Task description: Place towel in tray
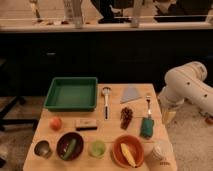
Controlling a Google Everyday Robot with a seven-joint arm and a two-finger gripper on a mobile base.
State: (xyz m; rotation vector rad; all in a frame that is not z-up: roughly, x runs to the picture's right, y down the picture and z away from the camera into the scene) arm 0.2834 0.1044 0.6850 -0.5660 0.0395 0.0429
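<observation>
Towel (pixel 132 93) lay flat on the desk (pixel 112 132), between the green tray (pixel 71 105) and the fork (pixel 147 116). Soft, light, limp: likely best pinched at a corner. Pincer (pixel 168 116) hung wide open, empty, beside the desk's right edge.

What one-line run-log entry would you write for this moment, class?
stage: towel not yet moved | towel: flat on table, right of tray | tray: empty | gripper: open, beside table's right edge, holding nothing
</observation>
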